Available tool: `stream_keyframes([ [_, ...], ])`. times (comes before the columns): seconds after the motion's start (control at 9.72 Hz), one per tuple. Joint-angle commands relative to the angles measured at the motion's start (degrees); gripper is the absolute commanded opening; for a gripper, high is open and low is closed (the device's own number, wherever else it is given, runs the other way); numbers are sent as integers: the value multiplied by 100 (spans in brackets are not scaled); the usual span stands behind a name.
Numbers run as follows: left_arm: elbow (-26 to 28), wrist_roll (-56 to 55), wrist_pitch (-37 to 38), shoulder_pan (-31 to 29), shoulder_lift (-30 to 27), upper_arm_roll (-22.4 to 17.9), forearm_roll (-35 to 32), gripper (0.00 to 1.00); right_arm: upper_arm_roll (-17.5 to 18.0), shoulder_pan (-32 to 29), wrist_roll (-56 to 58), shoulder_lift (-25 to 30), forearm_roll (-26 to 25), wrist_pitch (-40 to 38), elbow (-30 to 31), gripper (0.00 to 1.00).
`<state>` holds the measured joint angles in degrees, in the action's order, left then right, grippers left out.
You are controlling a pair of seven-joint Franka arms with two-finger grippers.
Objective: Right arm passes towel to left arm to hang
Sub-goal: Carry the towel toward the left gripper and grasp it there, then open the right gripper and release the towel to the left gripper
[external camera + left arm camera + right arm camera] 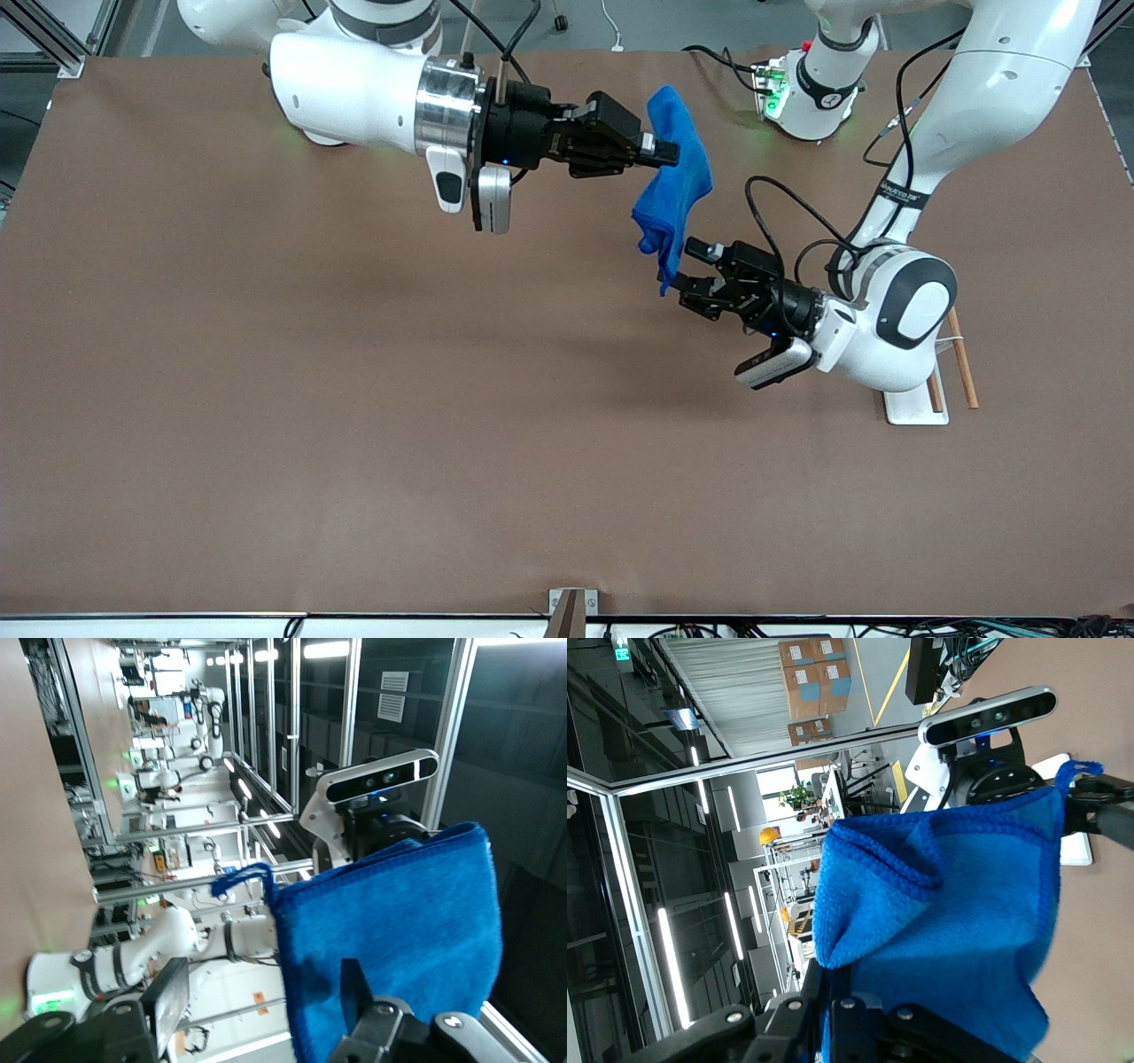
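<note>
towel pinched by right gripper, left gripper straddling its edge

Blue towel in right hand

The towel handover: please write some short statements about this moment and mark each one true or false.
1. The right gripper is shut on the towel. True.
2. The towel lies flat on the table. False: it hangs in the air.
3. The left gripper has its fingers on either side of the towel's lower end, not yet shut. True.
4. The towel is red. False: it is bright blue.
</note>
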<state>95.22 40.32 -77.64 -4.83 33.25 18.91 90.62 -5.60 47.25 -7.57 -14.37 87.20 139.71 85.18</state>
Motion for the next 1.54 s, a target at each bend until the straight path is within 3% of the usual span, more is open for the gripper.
stream_keyframes([
  [0.0,129,-313,188,-132,-90,7,17,76,-55,144,45,-180,131,109,-89,1],
  [0.41,129,-552,399,-299,-214,-1,-192,48,-55,162,150,-567,140,127,-396,1],
  [0.62,120,-552,408,-404,-187,-1,-369,44,-55,162,150,-576,140,127,-396,1],
  [0.72,111,-543,425,-440,-187,-1,-439,37,-55,162,150,-576,131,136,-396,2],
  [0.82,111,-551,426,-457,-196,-1,-448,20,-55,162,142,-576,140,188,-396,4],
  [0.93,111,-543,426,-458,-187,-1,-483,9,-55,153,141,-576,140,188,-396,4],
  [1.03,85,-551,426,-466,-196,-1,-501,1,-55,153,141,-576,140,188,-396,3],
  [1.34,58,-569,417,-466,-187,-10,-501,0,-55,153,141,-567,131,188,-396,6],
  [1.44,50,-569,408,-458,-196,-36,-510,0,-55,110,141,-567,131,188,-396,52],
])
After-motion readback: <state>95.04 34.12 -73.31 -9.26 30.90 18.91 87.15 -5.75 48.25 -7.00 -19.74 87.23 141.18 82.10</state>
